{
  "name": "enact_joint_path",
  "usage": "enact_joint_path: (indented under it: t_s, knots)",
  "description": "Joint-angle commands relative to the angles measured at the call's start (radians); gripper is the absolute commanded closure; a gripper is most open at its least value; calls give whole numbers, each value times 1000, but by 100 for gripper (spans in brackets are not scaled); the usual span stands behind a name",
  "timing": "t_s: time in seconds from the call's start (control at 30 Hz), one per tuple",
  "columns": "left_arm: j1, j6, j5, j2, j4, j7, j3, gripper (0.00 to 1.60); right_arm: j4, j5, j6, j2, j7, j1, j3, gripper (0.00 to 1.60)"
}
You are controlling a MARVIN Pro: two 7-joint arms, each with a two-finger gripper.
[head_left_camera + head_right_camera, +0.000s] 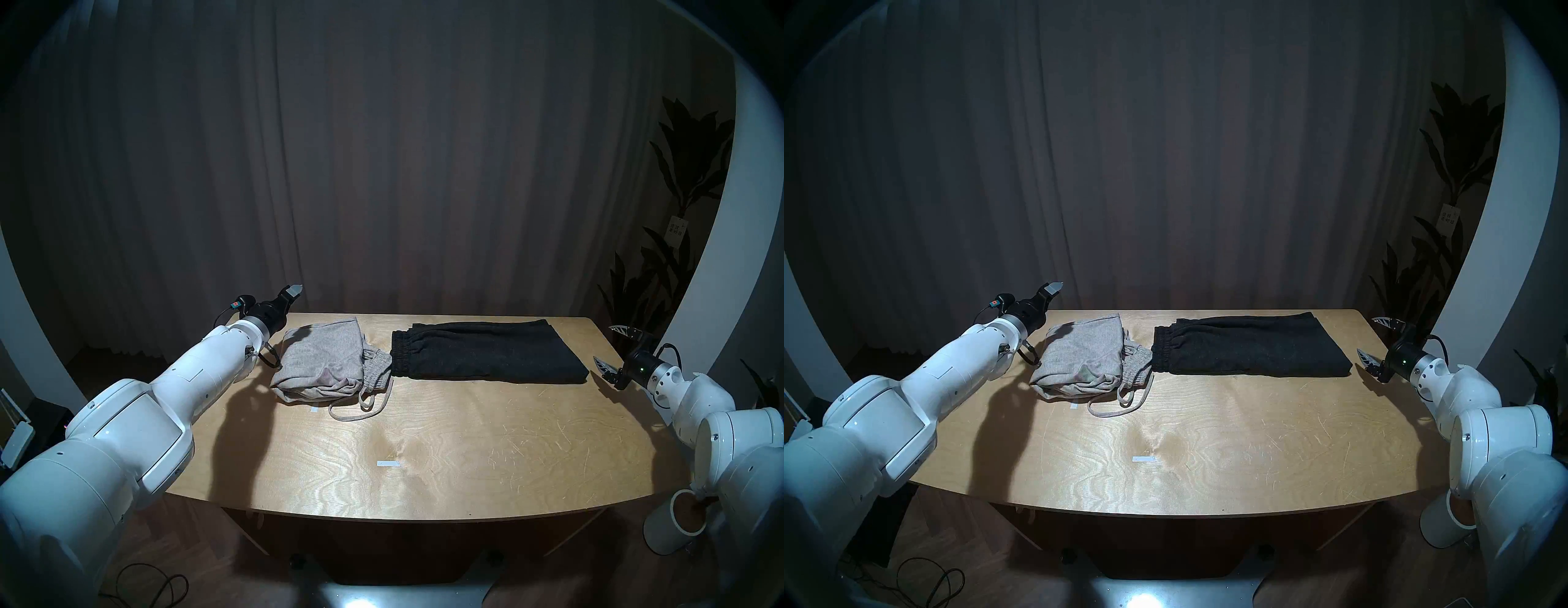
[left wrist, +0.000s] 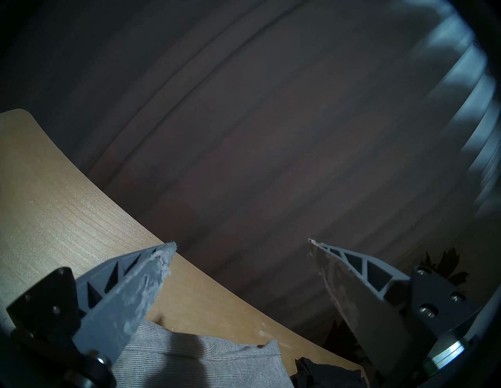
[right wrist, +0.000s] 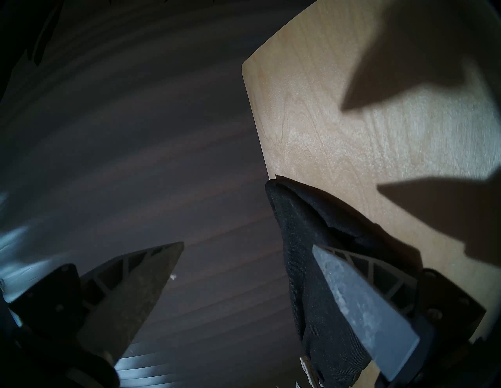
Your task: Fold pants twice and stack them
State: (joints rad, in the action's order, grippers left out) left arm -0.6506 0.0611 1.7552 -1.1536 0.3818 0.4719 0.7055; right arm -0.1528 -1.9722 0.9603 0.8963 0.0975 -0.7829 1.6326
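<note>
On the back left of the wooden table (image 1: 424,467) the light grey pants (image 1: 322,365) lie folded in a thick bundle, pale cord trailing toward the front. The black pants (image 1: 488,350) lie folded flat to their right, waistband facing the grey ones. My left gripper (image 1: 292,293) hovers open over the table's back left corner, just behind the grey pants (image 2: 195,360); nothing is between its fingers (image 2: 135,292). My right gripper (image 1: 609,346) stands open off the table's right edge, beside the black pants (image 3: 311,257), holding nothing.
A white tape strip (image 1: 388,463) marks the table's front middle; a smaller one (image 1: 314,409) lies by the grey bundle. A dark curtain (image 1: 382,170) hangs close behind. A plant (image 1: 679,212) stands at the back right, a white cylinder (image 1: 662,535) on the floor.
</note>
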Motion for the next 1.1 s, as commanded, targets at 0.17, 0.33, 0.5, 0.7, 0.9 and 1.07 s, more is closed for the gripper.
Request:
enact_joint_path:
  t_s: [0.17, 0.33, 0.5, 0.7, 0.9, 1.07]
  knots:
    - [2, 18, 10, 20, 39, 46, 9, 0, -28, 1, 0, -21, 9, 10, -2, 0]
    - [-7, 29, 16, 28, 49, 59, 10, 0, -40, 6, 0, -21, 8, 14, -7, 0]
    - [-17, 41, 22, 36, 61, 74, 11, 0, -43, 12, 0, -13, 3, 3, -15, 0]
    - [-28, 58, 30, 49, 79, 96, 14, 0, -45, 24, 0, 1, -2, -12, -40, 0]
    - [-36, 73, 36, 62, 97, 115, 16, 0, -51, 42, 0, 8, 0, -15, -61, 0]
    - [-43, 85, 41, 72, 111, 131, 18, 0, -63, 56, 0, 4, 6, -6, -73, 0]
